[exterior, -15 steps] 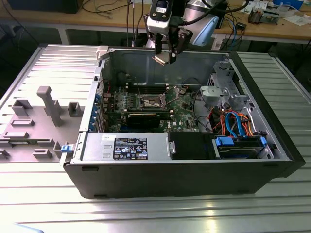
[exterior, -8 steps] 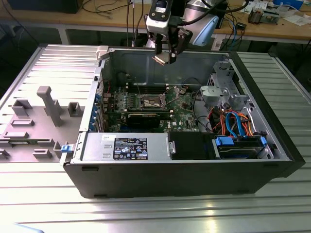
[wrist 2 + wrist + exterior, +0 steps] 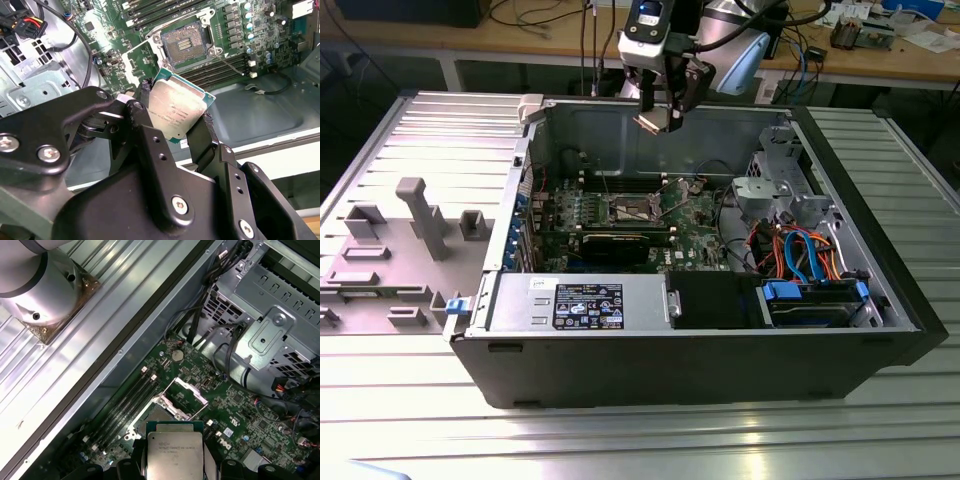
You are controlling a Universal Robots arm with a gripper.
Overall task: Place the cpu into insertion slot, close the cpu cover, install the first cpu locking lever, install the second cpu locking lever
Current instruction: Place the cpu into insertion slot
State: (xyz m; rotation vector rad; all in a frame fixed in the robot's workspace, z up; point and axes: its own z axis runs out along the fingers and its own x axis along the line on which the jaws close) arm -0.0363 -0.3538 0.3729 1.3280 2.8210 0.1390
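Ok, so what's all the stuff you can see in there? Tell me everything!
computer case: one, black, open, on the metal table.
motherboard: one, green, inside the case.
insertion slot: one, silver rim, dark centre, empty.
cpu cover: one, silver, flipped open at the slot.
memory slots: several, black, beside the slot.
cables: a bunch, orange and blue, the exterior view's right.
blocks: several, grey, the exterior view's left.
cpu: one, silver-grey, held above the board.
gripper: one, black, shut on the cpu.

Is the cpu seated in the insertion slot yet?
No: in the second wrist view the gripper holds the cpu clear of the board, and the insertion slot shows its bare dark centre.
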